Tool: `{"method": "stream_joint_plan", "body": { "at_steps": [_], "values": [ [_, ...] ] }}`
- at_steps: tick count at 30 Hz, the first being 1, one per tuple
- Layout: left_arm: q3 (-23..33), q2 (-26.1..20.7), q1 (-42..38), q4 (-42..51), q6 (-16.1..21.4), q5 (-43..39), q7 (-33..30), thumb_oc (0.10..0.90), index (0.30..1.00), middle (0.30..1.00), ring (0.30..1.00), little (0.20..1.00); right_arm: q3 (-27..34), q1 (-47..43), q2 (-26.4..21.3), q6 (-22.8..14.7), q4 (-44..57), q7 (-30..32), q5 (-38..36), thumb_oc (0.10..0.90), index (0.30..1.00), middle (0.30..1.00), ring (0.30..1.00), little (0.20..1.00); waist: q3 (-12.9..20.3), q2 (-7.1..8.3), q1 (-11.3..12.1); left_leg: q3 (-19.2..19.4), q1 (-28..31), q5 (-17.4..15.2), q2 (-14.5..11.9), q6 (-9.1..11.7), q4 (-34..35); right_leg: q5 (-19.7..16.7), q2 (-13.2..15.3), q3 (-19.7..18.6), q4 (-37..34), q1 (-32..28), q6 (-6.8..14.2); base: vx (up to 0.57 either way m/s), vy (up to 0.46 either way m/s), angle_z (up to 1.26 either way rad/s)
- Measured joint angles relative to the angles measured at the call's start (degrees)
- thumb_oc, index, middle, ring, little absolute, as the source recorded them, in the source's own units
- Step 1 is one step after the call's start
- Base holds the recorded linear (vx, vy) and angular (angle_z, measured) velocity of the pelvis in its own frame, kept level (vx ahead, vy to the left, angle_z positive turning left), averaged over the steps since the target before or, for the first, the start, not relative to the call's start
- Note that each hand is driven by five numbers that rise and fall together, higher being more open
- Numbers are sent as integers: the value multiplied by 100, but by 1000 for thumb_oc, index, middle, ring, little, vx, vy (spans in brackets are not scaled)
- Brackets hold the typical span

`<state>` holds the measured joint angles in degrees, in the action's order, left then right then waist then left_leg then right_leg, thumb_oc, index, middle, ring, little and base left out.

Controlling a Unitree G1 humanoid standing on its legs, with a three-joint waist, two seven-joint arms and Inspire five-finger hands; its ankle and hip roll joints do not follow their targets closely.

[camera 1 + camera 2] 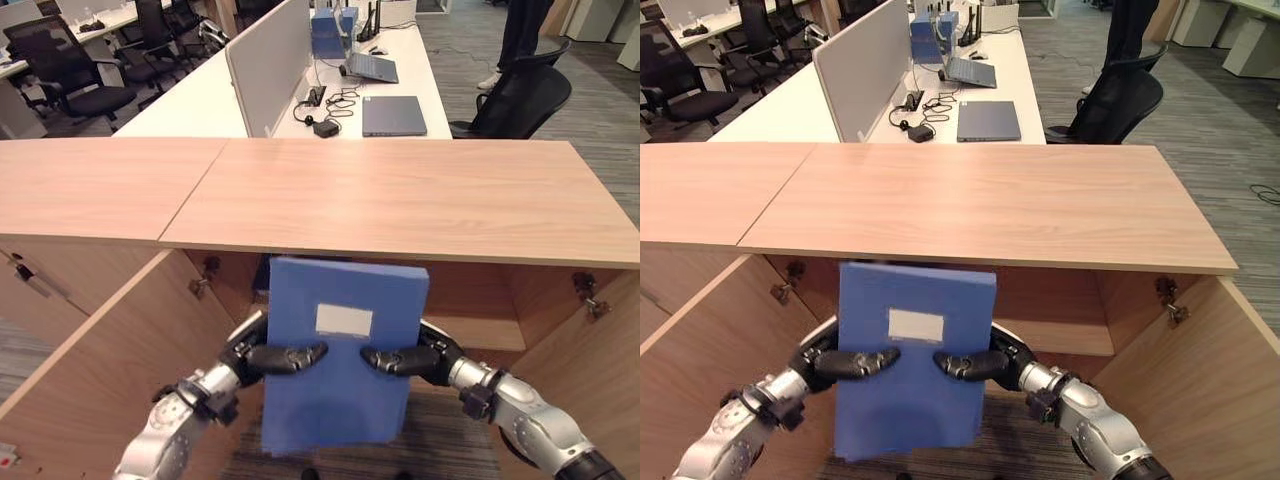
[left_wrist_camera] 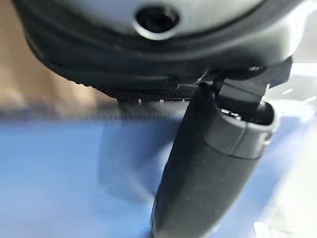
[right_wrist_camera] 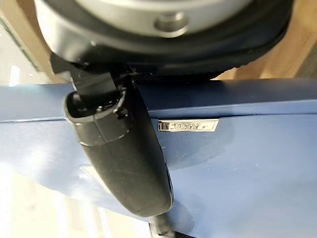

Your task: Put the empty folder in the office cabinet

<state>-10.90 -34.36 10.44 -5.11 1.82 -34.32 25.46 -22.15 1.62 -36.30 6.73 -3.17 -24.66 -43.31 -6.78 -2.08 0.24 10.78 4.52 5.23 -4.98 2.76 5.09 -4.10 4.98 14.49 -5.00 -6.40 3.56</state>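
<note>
A blue folder (image 1: 345,290) with a white label is held upright in front of the open wooden cabinet (image 1: 400,195), its top edge just under the cabinet's top board. My left hand (image 1: 262,355) grips its left side and my right hand (image 1: 415,360) its right side. Both thumbs lie across the front cover, and the fingers are hidden behind it. In the left wrist view the thumb (image 2: 208,163) presses on the blue cover (image 2: 59,178). The right wrist view shows the thumb (image 3: 124,158) across the folder (image 3: 247,168).
The cabinet's doors stand open at left (image 1: 100,350) and right (image 1: 590,350), with an inner shelf (image 1: 480,335) behind the folder. Beyond it is a white desk (image 1: 400,90) with a divider, laptops and cables. Black office chairs (image 1: 515,95) and a person's legs (image 1: 520,30) are farther back.
</note>
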Motion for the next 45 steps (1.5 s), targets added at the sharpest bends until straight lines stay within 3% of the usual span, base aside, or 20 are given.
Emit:
{"method": "stream_joint_plan", "body": {
  "at_steps": [2, 7, 9, 15, 22, 27, 28, 37, 45],
  "values": [
    [-20, 58, 200, -321, 189, 542, 34, 800, 900, 900, 900, 900, 125, 295, 142, 6, -255, -114, 206, 400, 300, 300, 300, 300, 7, 9, -1, 2, 15, -11, 4, -8, 0, 2, 4, 0, -1, -13, 2, 0, 0, 0],
    [-30, 501, 253, -1227, 236, 1799, -122, 800, 900, 900, 900, 900, 325, 501, 525, 92, -1127, -53, 643, 400, 300, 300, 300, 300, 9, 10, -1, -3, -25, -25, 7, -9, 1, 26, 9, 3, -1, -3, 38, 0, 0, 0],
    [-15, 819, 250, -1806, 334, 2193, -313, 800, 900, 900, 900, 900, 603, 539, 949, 13, -1793, 39, 671, 400, 300, 300, 300, 300, 64, 14, -17, -3, -32, -43, 5, 14, 1, 31, 8, 3, -3, 1, 43, 0, 0, 0],
    [-195, 1163, 178, -3387, 349, 3066, -879, 800, 900, 900, 900, 900, 909, 490, 1540, -308, -2723, 576, 574, 400, 300, 300, 300, 300, 160, 24, -13, -13, -49, -44, 0, 15, 1, 39, 5, 8, -8, 13, 40, 0, 0, 0],
    [-29, 1979, -367, -5508, 448, 3232, -1939, 800, 900, 900, 900, 900, 1283, 521, 2446, -462, -3640, 1477, -765, 400, 300, 300, 300, 300, 306, -32, -57, -68, -154, -41, 7, 11, 2, 42, 5, 37, -14, 86, 29, 9, -4, 4],
    [-102, 2187, -459, -5751, 425, 3246, -2403, 800, 900, 900, 900, 900, 1444, 329, 2914, -905, -3656, 2013, -2040, 400, 300, 300, 300, 300, 344, -85, -151, -71, -153, -41, 5, 12, 3, 43, 3, 37, -42, 83, 25, 6, -2, 0],
    [-249, 2189, -450, -5682, 421, 3247, -2505, 800, 900, 900, 900, 900, 1531, 3, 2918, -1058, -3657, 2317, -2354, 400, 300, 300, 300, 300, 352, -100, -137, -82, -166, -36, 6, 5, 3, 41, 2, 38, -42, 92, 22, 0, 0, 0],
    [-652, 2177, -445, -5359, 329, 3292, -2584, 800, 900, 900, 900, 900, 2793, -1922, 2749, -2146, -4282, 2917, -3337, 400, 300, 300, 300, 300, 456, -341, 53, -173, -419, 68, 10, -27, 0, 21, -4, 108, -42, 339, 21, 1, -5, 5],
    [-1038, 2146, -523, -5138, 368, 3508, -2599, 800, 900, 900, 900, 900, 3429, -3306, 1742, -2538, -5365, 3283, -3824, 400, 300, 300, 300, 300, 332, -807, 205, -364, -756, 166, 27, -22, 1, 25, -1, 309, -43, 576, 17, -20, 2, 12]
  ]
}}
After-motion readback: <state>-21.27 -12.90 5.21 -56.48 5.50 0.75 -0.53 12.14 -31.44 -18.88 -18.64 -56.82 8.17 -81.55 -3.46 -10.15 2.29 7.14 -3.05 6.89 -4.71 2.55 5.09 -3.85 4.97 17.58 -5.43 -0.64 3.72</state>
